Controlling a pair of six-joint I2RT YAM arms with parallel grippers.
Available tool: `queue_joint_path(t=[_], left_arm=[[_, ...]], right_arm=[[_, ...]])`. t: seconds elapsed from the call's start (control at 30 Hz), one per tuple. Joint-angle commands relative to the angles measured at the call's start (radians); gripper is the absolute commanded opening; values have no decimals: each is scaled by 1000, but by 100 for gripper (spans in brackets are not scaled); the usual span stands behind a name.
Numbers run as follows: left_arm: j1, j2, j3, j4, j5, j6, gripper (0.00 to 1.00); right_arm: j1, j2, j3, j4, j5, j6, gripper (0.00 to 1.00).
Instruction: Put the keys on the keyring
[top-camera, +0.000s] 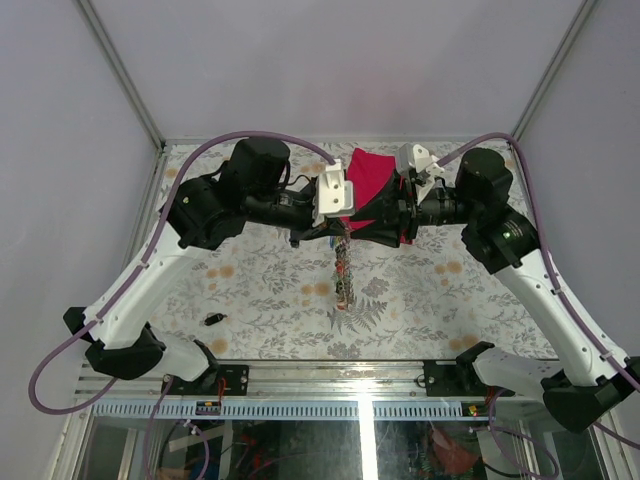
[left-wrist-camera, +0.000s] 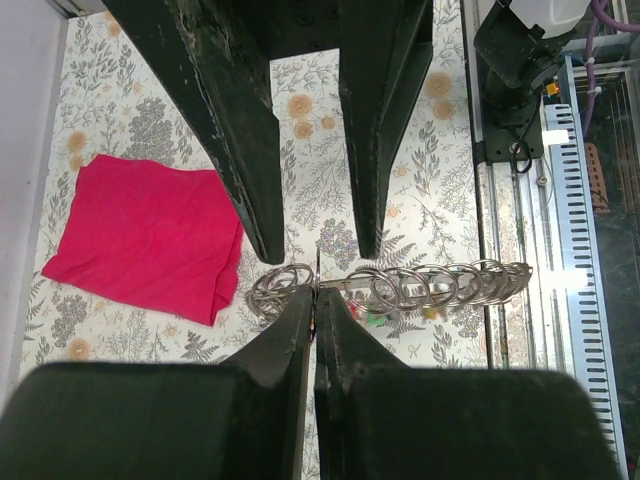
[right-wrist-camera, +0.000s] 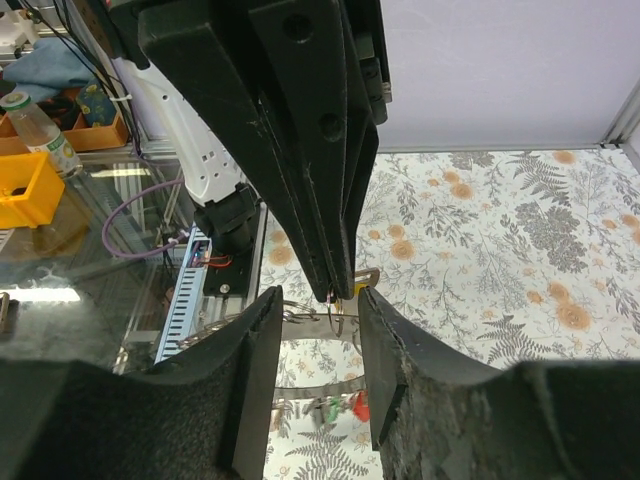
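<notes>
Grey metal shines where the two arms meet: the keyring (left-wrist-camera: 278, 286) is held up off the desk (top-camera: 480, 300), near the middle and a bit toward 12 o'clock in the top view. The left end effector (left-wrist-camera: 314, 296) is closed tight, and its two tips pinch the thin wire of the keyring. A chain of rings (left-wrist-camera: 440, 284) joins on to the keyring and runs toward 6 o'clock in the top view, but stops well short of the near edge of the desk. I cannot tell if the far end of the chain lies on the desk or hangs. Small keys (left-wrist-camera: 377, 318) with green and red heads show just beside the chain, on its 6 o'clock side in the left wrist view. A black key (top-camera: 212, 319) lies alone on the desk at about 8 o'clock in the top view, well apart from the rings. The right end effector (right-wrist-camera: 320, 298) faces the left one from the other side. Its jaws stand partly apart, with the rings in the gap between them, and its fingers (right-wrist-camera: 258, 370) do not seem to press on anything. A red cloth (left-wrist-camera: 150, 235) lies flat on the desk at 12 o'clock, below the two end effectors.
</notes>
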Motion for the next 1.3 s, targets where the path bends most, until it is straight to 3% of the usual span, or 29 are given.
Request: queue_joint_path(t=[0.0, 0.5, 0.6, 0.7, 0.83, 1.03, 1.27], left_arm=[[-6, 0, 53, 34, -18, 10, 0], [-16, 4, 61, 34, -11, 14, 0], [-16, 4, 59, 35, -13, 13, 0], [-16, 3, 58, 35, -20, 15, 0], [-17, -13, 48, 39, -37, 16, 0], [-16, -81, -39, 124, -32, 3, 18], [-16, -138, -113, 183, 1, -20, 29]], right_arm=[[0, 16, 33, 14, -44, -14, 43], [29, 46, 34, -20, 19, -68, 32], [41, 52, 33, -9, 18, -67, 22], [49, 53, 31, -5, 20, -66, 1], [49, 26, 20, -5, 42, -81, 0], [49, -9, 19, 10, 55, -82, 0], [49, -56, 28, 34, 40, -74, 0]])
